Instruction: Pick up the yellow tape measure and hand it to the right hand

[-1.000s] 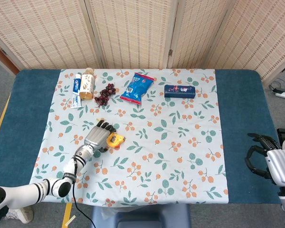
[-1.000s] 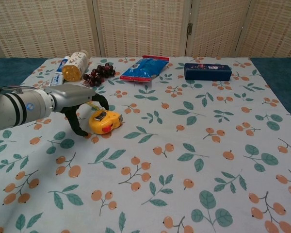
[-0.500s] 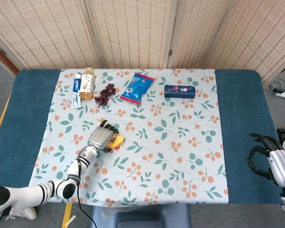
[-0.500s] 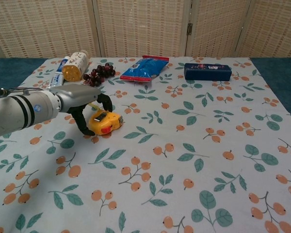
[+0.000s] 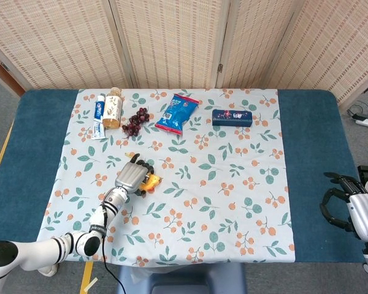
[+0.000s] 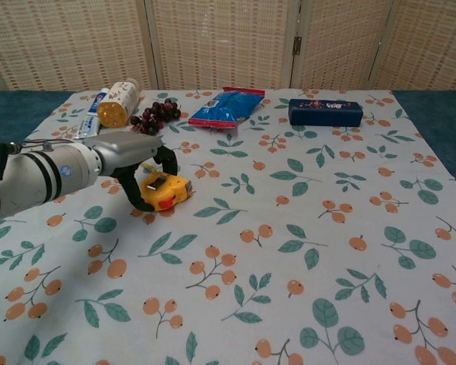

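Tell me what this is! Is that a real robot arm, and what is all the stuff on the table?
Yes, it is a robot with two arms, and each ends in a hand with fingers. Both pictures come from its own cameras: one looks down from its head, the other looks forward from its chest.

Its left hand reaches over a yellow tape measure and curls its fingers around it. The tape measure is not yet lifted off the flowery cloth. Its right hand waits at the table's edge, holding nothing.

At the far side lie toothpaste, a bottle on its side, grapes, a blue snack bag and a dark blue box.
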You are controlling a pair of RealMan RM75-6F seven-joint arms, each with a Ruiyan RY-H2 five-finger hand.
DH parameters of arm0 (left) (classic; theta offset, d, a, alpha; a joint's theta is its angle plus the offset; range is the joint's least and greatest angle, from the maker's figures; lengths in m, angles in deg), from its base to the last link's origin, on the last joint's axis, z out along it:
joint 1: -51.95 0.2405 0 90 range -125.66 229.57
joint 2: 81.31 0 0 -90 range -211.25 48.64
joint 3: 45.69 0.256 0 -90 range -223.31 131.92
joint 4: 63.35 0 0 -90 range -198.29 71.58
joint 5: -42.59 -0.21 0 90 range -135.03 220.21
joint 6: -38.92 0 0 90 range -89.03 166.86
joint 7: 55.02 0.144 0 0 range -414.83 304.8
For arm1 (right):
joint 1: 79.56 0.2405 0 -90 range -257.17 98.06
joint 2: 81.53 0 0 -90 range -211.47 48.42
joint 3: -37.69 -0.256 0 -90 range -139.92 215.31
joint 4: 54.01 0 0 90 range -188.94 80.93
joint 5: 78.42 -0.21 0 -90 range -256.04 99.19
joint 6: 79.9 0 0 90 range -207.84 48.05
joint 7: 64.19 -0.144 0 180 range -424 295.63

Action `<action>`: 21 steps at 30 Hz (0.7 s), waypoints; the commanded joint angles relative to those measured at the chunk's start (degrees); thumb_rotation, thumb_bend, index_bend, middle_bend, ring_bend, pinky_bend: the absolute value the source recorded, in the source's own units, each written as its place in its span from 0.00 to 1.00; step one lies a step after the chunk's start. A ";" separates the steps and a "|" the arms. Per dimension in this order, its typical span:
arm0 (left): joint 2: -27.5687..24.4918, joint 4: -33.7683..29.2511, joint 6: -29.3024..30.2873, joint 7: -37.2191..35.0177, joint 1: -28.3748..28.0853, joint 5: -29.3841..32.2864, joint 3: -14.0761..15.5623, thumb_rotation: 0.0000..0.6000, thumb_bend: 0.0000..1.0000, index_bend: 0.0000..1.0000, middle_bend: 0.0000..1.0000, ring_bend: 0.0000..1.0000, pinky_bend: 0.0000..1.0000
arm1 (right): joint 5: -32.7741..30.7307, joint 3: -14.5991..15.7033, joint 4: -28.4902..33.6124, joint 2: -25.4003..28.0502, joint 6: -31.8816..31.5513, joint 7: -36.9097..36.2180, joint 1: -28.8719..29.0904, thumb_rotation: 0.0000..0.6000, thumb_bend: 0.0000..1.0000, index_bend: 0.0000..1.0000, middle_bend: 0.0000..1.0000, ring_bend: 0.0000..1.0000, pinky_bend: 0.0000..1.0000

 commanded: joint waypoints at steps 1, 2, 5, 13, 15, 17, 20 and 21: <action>0.33 0.38 0.20 -1.27 0.43 -0.81 -0.09 1.00 0.26 0.46 0.40 0.28 0.00 | 0.04 -0.02 0.04 -0.03 -0.01 0.06 0.01 1.00 0.43 0.33 0.23 0.26 0.16; 0.42 0.51 0.11 -1.78 0.56 -1.00 -0.12 1.00 0.26 0.47 0.41 0.29 0.00 | 0.08 -0.03 0.08 -0.04 -0.01 0.08 0.02 1.00 0.43 0.33 0.23 0.26 0.16; 0.81 1.36 -0.19 -3.32 0.89 -1.72 -0.16 1.00 0.29 0.50 0.45 0.33 0.01 | 0.35 0.03 0.26 -0.02 0.17 0.21 0.16 1.00 0.43 0.33 0.23 0.26 0.16; -1.58 -0.52 0.23 -8.83 2.03 -3.62 -2.17 1.00 0.42 0.57 0.51 0.40 0.04 | 2.19 -0.70 3.69 0.61 1.98 1.87 2.52 1.00 0.43 0.33 0.24 0.25 0.16; -2.86 -2.55 1.11 -10.08 2.47 -4.24 -2.90 1.00 0.43 0.57 0.51 0.40 0.04 | 2.42 -1.28 5.26 0.71 3.57 3.08 4.00 1.00 0.43 0.33 0.24 0.23 0.16; -4.39 -5.40 2.14 -11.38 2.98 -4.86 -3.73 1.00 0.44 0.57 0.51 0.41 0.05 | 2.20 -2.26 7.34 0.54 5.92 4.45 6.11 1.00 0.43 0.35 0.23 0.21 0.16; -6.42 -9.57 3.53 -12.30 3.48 -6.22 -4.40 1.00 0.44 0.57 0.51 0.41 0.05 | 0.96 -4.02 10.57 0.04 10.16 7.19 9.66 1.00 0.43 0.38 0.20 0.17 0.16; -6.93 -10.81 4.04 -12.47 3.62 -6.77 -4.53 1.00 0.44 0.57 0.51 0.41 0.05 | 0.45 -4.59 11.49 -0.17 11.55 8.18 10.81 1.00 0.43 0.39 0.18 0.16 0.15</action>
